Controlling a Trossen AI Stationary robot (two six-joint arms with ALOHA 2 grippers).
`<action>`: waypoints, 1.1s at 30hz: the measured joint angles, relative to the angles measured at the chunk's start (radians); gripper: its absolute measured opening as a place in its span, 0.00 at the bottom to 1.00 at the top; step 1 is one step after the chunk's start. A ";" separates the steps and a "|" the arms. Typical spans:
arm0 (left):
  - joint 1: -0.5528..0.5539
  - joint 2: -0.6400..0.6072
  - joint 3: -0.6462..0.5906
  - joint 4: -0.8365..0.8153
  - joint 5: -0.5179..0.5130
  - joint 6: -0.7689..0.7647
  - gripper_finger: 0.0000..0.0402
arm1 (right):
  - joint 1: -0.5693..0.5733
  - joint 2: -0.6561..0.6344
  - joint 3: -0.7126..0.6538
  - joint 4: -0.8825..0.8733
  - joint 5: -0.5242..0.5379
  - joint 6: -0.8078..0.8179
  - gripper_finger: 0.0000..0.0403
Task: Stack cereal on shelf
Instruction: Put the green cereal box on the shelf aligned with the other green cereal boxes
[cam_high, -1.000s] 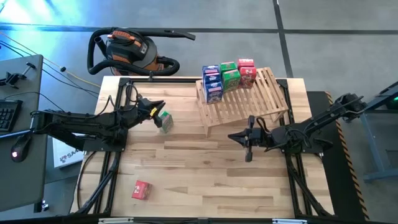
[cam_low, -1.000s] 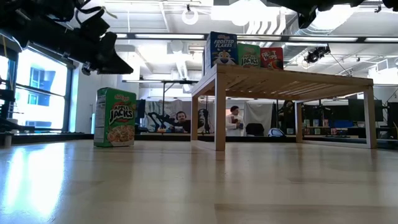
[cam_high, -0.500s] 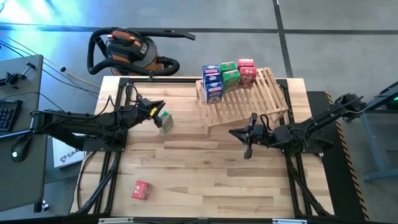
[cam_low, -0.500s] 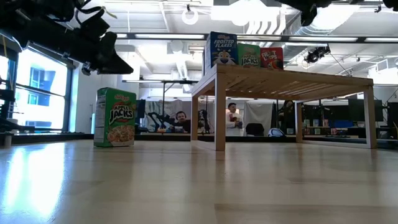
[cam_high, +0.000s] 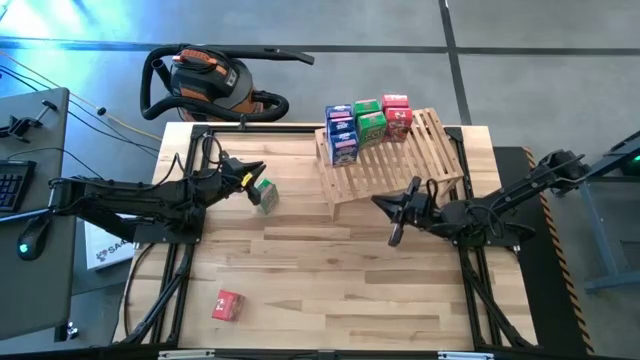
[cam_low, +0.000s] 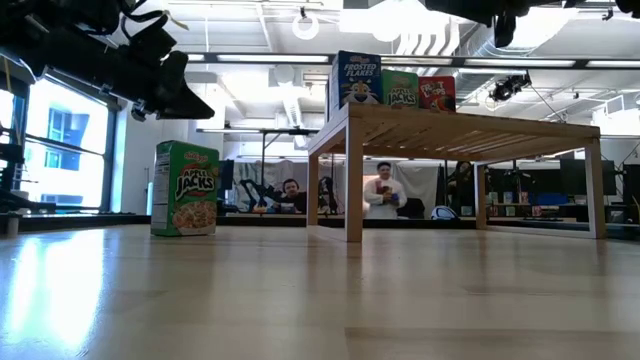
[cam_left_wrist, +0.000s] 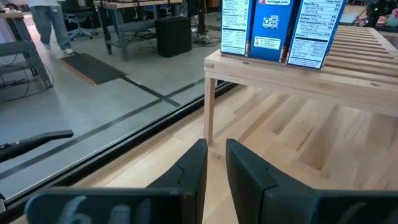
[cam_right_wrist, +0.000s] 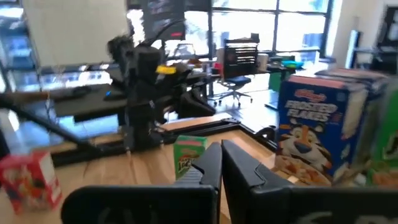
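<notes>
While the wide plank table (cam_high: 330, 290) fills the overhead view, the slatted wooden shelf (cam_high: 400, 160) sits tilted at its far right side, and in the low view it stands like a small bench (cam_low: 470, 125) on pale legs. Beyond the table's far edge rests a black-and-orange shop vacuum (cam_high: 205, 80).

Left arm reaches in from the left, and its gripper (cam_high: 255, 175) hovers just beside the green box (cam_high: 265, 194) standing upright on the table; from its own wrist camera the two dark fingers (cam_left_wrist: 193, 171) sit close together with only a thin gap and nothing between them. Right arm comes in from the right, its gripper (cam_high: 393, 215) hanging over the tabletop just in front of the shelf's near edge; fingers (cam_right_wrist: 208, 168) nearly together there too, and empty.

On the shelf's far left end, the cereal cluster (cam_high: 365, 125): blue boxes at the left, green in the middle, red at the right, packed touching one another. The low view shows a blue box (cam_low: 357, 80), a green one (cam_low: 400, 89) and a red one (cam_low: 436, 92) upright in a row on top. One red box (cam_high: 228, 305) lies alone near the table's front left, well apart from everything. A person (cam_low: 383, 193) shows in the room behind.
</notes>
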 joint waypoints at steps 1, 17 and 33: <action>0.000 0.000 0.000 0.000 0.000 0.000 0.12 | 0.000 0.000 0.000 0.004 0.010 0.025 0.00; 0.000 0.000 0.000 0.000 0.000 0.000 0.12 | -0.076 0.388 0.026 0.345 -0.061 0.285 0.00; 0.000 0.000 0.001 0.001 0.000 0.000 0.12 | -0.064 0.795 0.663 0.137 -0.113 -0.015 0.00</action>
